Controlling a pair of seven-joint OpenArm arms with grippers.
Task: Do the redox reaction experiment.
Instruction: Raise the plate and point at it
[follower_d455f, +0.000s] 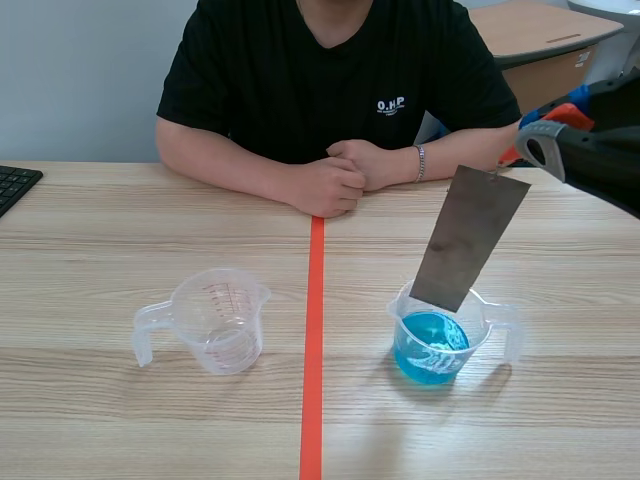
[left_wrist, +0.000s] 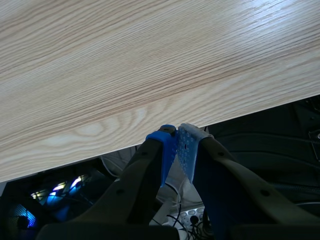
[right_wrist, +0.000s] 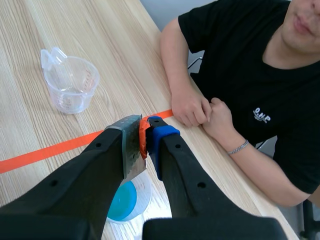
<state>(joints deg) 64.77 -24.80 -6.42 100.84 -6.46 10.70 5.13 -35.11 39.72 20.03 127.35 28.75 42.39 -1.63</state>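
A grey metal sheet (follower_d455f: 468, 238) hangs tilted, its lower end dipped into a clear measuring cup (follower_d455f: 493, 322) of blue liquid (follower_d455f: 431, 346) right of the orange tape line. My right gripper (follower_d455f: 532, 135) is shut on a thin hook at the sheet's top edge; in the right wrist view the metal sheet (right_wrist: 131, 146) hangs from the right gripper (right_wrist: 146, 131), with the blue liquid (right_wrist: 123, 200) below. An empty clear measuring cup (follower_d455f: 214, 320) stands left of the line and shows as the empty cup (right_wrist: 71, 82) ahead of the right gripper. My left gripper (left_wrist: 176, 134) is shut on nothing, at the table's near edge.
A person in a black shirt sits across the table with clasped hands (follower_d455f: 345, 172) resting near the far end of the tape line. A black keyboard (follower_d455f: 14, 184) lies at the far left edge. Cables and equipment show below the table edge in the left wrist view.
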